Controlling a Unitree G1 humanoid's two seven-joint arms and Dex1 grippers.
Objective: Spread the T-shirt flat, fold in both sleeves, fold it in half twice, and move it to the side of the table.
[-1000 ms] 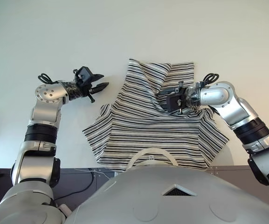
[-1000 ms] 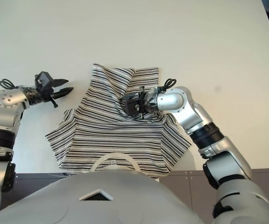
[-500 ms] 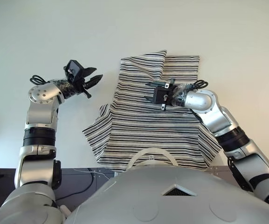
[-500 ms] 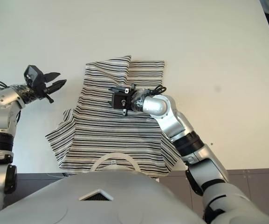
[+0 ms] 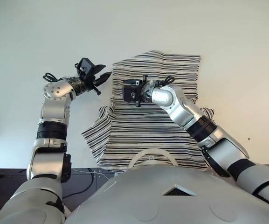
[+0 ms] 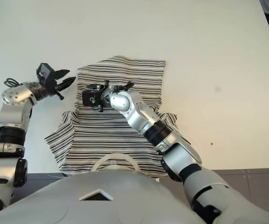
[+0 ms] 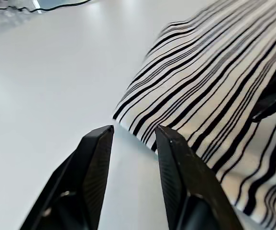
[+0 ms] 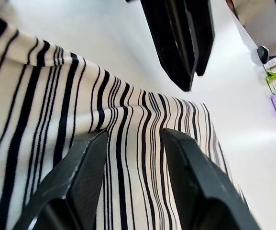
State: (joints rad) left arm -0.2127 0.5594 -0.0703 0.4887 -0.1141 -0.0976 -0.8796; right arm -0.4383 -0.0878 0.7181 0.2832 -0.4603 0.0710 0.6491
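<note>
My right end effector is narrowly parted over the striped T-shirt. The left end effector (also narrowly parted) hovers over the counter, just beside the shirt's edge.

Smooth silver-grey shells cover the left arm and the right arm - rounded segments broken by black ribbed bands at the joints. A round cap ringed with small screws closes the left wrist. Thin black cable loops sit at the wrists. The left gripper and right gripper are matte black - their fingers tapered and faceted.
</note>
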